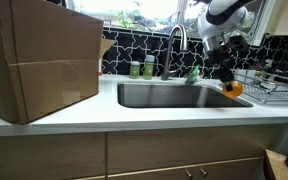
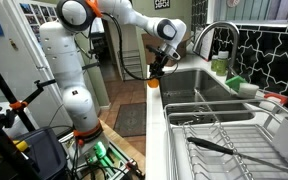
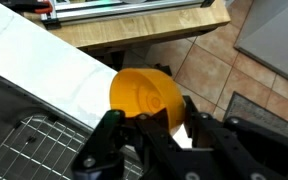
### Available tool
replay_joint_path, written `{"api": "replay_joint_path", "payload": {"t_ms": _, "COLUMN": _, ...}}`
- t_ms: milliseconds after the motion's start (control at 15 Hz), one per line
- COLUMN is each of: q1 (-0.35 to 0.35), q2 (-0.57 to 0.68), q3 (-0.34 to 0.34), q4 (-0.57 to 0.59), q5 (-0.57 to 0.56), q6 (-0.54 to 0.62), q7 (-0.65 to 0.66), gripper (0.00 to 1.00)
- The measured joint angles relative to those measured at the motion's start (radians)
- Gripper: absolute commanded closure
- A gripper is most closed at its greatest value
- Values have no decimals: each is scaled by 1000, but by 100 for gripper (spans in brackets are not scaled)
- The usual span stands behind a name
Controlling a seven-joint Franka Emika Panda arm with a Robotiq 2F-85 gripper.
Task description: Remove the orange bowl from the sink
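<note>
The orange bowl is held in my gripper, whose fingers are shut on its rim. In an exterior view the bowl hangs at the right end of the steel sink, over the counter edge by the dish rack. In an exterior view the bowl hangs under the gripper above the front edge of the counter, outside the sink. In the wrist view the bowl sits over the white counter edge with the tiled floor beyond.
A wire dish rack with a dark utensil stands on the counter next to the sink. A faucet, green sponge and bottles stand behind the sink. A large cardboard box occupies the counter's other end.
</note>
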Motion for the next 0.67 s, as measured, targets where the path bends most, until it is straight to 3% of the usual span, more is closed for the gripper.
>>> {"api": "replay_joint_path", "payload": {"t_ms": 667, "q1": 76, "q2": -35, "q3": 64, "q4": -157, "q5": -203, "q6": 233, "q7": 447, "gripper": 94}}
